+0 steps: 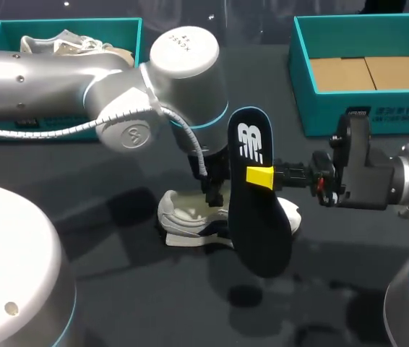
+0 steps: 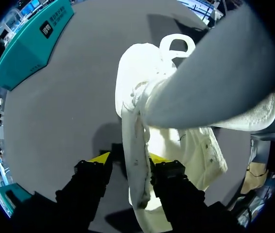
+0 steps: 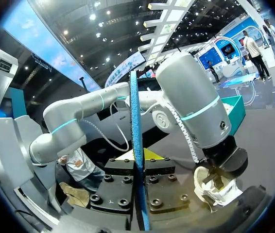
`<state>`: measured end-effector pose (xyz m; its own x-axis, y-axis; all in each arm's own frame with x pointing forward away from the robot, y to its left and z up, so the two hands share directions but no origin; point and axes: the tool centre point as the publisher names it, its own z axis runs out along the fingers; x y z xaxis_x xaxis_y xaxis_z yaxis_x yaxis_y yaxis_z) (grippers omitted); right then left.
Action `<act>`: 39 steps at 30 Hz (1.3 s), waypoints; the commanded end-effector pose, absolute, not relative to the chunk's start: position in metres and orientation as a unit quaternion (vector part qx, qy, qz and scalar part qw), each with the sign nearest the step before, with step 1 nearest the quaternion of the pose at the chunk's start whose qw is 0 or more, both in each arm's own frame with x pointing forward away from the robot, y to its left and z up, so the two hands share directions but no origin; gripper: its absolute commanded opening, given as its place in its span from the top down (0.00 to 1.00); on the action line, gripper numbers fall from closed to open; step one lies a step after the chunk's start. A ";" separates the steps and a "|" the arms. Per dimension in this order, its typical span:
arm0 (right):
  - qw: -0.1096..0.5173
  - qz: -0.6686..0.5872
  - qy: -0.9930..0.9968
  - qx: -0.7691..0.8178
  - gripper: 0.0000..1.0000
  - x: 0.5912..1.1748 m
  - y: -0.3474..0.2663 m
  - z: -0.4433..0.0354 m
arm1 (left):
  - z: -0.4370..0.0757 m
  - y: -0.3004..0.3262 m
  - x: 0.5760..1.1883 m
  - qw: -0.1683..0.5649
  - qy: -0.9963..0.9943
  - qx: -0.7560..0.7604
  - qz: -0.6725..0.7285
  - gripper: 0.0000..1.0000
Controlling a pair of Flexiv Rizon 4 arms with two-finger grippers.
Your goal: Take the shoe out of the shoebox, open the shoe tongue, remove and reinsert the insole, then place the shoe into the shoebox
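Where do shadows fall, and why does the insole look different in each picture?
Head view: the insole drops a dark shadow onto the table. Left wrist view: it looms as a grey bar, hiding part of the shoe. Right wrist view: it is edge-on, a thin blue strip in the right jaws.

White shoe sits on its sole, opening up, one side wall between the left gripper's closing fingers. The insole is out: black, white logo, blue edge, held on edge just beside the shoe by the right gripper. At the far right the teal shoebox stands open, well apart, brown card floor showing.
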<state>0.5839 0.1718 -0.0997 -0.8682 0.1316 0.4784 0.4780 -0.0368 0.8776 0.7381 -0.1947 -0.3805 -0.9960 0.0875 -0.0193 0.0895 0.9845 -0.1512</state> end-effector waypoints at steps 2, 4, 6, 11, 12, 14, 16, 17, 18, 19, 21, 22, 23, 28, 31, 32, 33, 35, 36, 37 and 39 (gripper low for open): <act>0.119 -0.683 -0.683 -0.230 1.00 0.580 0.178 -0.094 | -0.385 -0.197 0.738 0.002 0.997 0.047 -0.066 1.00; 0.119 -0.683 -0.683 -0.230 1.00 0.580 0.178 -0.094 | -0.386 -0.197 0.737 0.001 0.997 0.049 -0.063 1.00; 0.119 -0.683 -0.683 -0.230 1.00 0.580 0.178 -0.094 | -0.386 -0.196 0.737 0.000 0.997 0.051 -0.061 1.00; 0.119 -0.683 -0.683 -0.230 1.00 0.580 0.178 -0.094 | -0.382 -0.192 0.736 -0.007 0.996 0.062 -0.064 1.00; 0.119 -0.683 -0.683 -0.230 1.00 0.580 0.178 -0.094 | -0.380 -0.192 0.736 -0.011 0.996 0.066 -0.066 1.00; 0.119 -0.683 -0.683 -0.230 1.00 0.580 0.178 -0.094 | -0.376 -0.191 0.736 -0.023 0.994 0.074 -0.073 1.00; 0.119 -0.683 -0.683 -0.230 1.00 0.580 0.178 -0.094 | -0.371 -0.189 0.736 -0.035 0.993 0.085 -0.078 1.00; 0.119 -0.683 -0.683 -0.230 1.00 0.580 0.178 -0.094 | -0.368 -0.189 0.736 -0.039 0.992 0.091 -0.082 1.00; 0.119 -0.683 -0.683 -0.230 1.00 0.580 0.178 -0.094 | -0.365 -0.188 0.736 -0.042 0.991 0.097 -0.087 1.00; 0.119 -0.683 -0.683 -0.230 1.00 0.580 0.178 -0.094 | -0.362 -0.188 0.736 -0.041 0.990 0.105 -0.088 1.00; 0.119 -0.683 -0.683 -0.230 1.00 0.580 0.178 -0.094 | -0.355 -0.186 0.735 -0.048 0.987 0.123 -0.092 1.00; 0.119 -0.683 -0.683 -0.230 1.00 0.580 0.178 -0.094 | -0.352 -0.186 0.735 -0.048 0.986 0.134 -0.091 1.00; 0.119 -0.683 -0.683 -0.230 1.00 0.580 0.178 -0.094 | -0.349 -0.185 0.735 -0.050 0.984 0.146 -0.090 1.00; 0.119 -0.683 -0.683 -0.230 1.00 0.580 0.178 -0.094 | -0.332 -0.181 0.733 -0.062 0.962 0.251 -0.090 1.00; 0.119 -0.683 -0.683 -0.230 1.00 0.580 0.178 -0.094 | -0.322 -0.178 0.728 -0.081 0.932 0.336 -0.107 1.00; 0.119 -0.683 -0.683 -0.230 1.00 0.580 0.178 -0.094 | -0.322 -0.178 0.728 -0.081 0.932 0.336 -0.107 1.00; 0.119 -0.683 -0.683 -0.230 1.00 0.580 0.178 -0.094 | -0.322 -0.178 0.728 -0.081 0.932 0.336 -0.107 1.00; 0.119 -0.683 -0.683 -0.230 1.00 0.580 0.178 -0.094 | -0.322 -0.178 0.728 -0.081 0.932 0.336 -0.107 1.00; 0.119 -0.683 -0.683 -0.230 1.00 0.580 0.178 -0.094 | -0.322 -0.178 0.728 -0.081 0.932 0.336 -0.107 1.00; 0.119 -0.683 -0.683 -0.230 1.00 0.580 0.178 -0.094 | -0.322 -0.178 0.728 -0.081 0.932 0.336 -0.107 1.00; 0.119 -0.683 -0.683 -0.230 1.00 0.580 0.178 -0.094 | -0.322 -0.178 0.728 -0.081 0.932 0.336 -0.107 1.00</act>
<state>0.5839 0.1718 -0.0997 -0.8682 0.1316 0.4784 0.4780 -0.0368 0.8776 0.7269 -0.1791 -0.3220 -0.7612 0.6437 0.0790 0.6100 0.7520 -0.2499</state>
